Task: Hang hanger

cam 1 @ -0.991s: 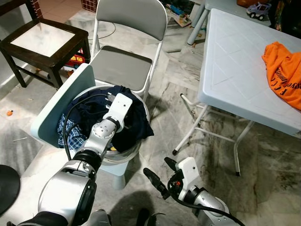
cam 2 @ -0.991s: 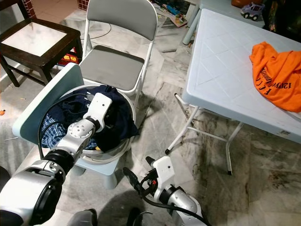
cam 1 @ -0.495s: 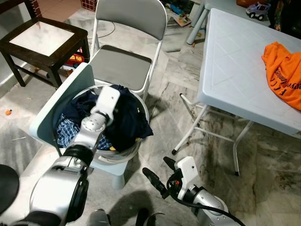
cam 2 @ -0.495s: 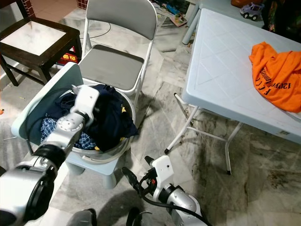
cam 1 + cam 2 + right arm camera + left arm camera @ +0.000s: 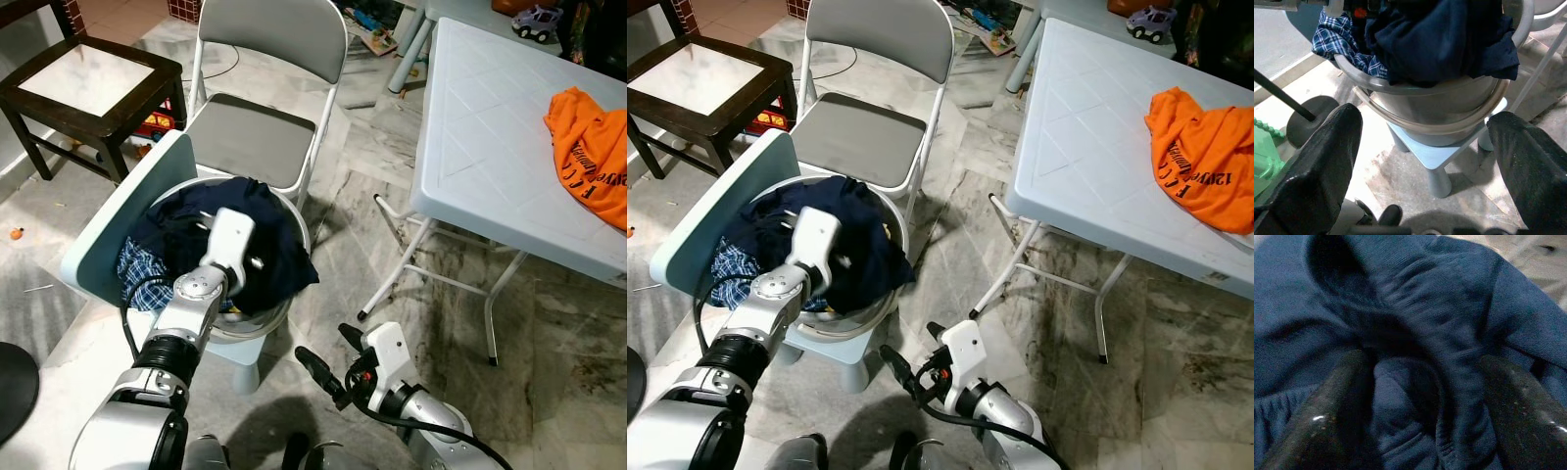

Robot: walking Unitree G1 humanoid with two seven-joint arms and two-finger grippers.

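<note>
- navy garment: soft ribbed matt cloth
- basin: smooth grey plastic
- table: matt white plastic
- floor: polished veined marble

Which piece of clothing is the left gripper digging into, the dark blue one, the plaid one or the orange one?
The dark blue garment in the basin; the left gripper straddles its folds.

Head eyes: you look down from up high at the basket, chair and white table.
Left wrist: your camera is very close to the dark blue cloth.
Right wrist: you look ahead and down from low by the floor.
Shared: the basket of clothes shows in the head and right wrist views.
</note>
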